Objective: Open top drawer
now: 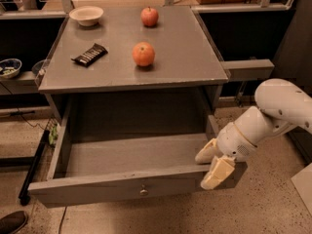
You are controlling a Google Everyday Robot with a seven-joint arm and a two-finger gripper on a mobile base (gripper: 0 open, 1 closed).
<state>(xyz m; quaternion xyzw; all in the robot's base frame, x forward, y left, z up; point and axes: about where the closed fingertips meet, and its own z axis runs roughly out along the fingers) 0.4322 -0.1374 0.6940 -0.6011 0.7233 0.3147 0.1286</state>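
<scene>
The top drawer (122,185) is pulled far out from under the grey cabinet top; its inside is bare. Its wide grey front panel has a small round metal knob (143,191) at centre. My gripper (211,164) is at the drawer's right front corner. One cream finger (206,151) lies inside the drawer behind the front panel, the other finger (218,173) hangs in front of it. The front panel's top edge sits between them. The white arm reaches in from the right.
On the cabinet top (190,48) are a red apple, an orange, a dark snack bar (89,54) and a pale bowl (86,15). A blue bowl (9,68) sits on a shelf at left. A shoe (12,222) shows at bottom left.
</scene>
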